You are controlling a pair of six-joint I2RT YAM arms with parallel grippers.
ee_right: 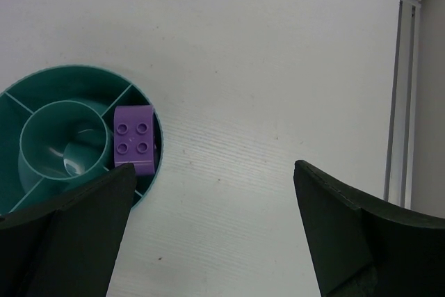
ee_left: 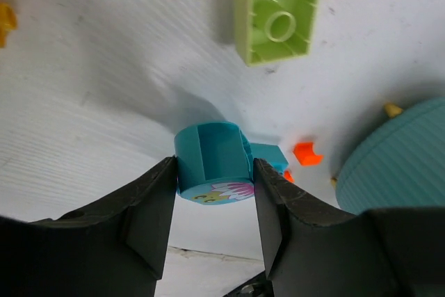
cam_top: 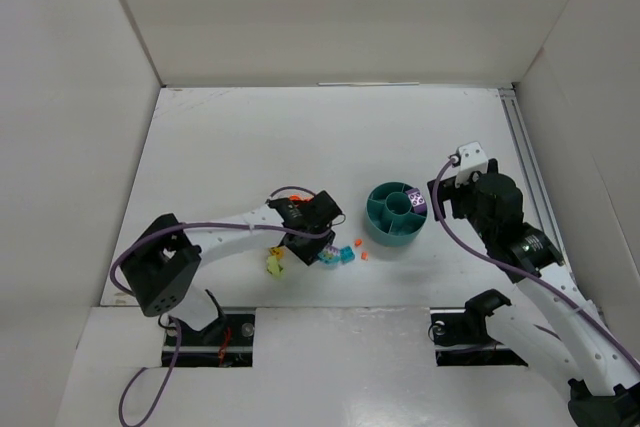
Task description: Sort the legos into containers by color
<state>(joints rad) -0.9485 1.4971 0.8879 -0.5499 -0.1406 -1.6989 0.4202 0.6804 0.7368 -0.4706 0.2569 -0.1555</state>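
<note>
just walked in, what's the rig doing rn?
Sorting legos by colour. The left gripper is shut on a teal piece; a lime green brick and an orange bit lie loose on the table nearby. The right gripper is open and empty beside the dish. One purple brick sits in an outer wedge.

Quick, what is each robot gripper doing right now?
Left gripper: closed on a teal lego.
Right gripper: open, holding nothing.

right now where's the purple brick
In the right wrist view, the purple brick sits studs up in a wedge on the right side of the dish, just outside the centre cup.
</note>
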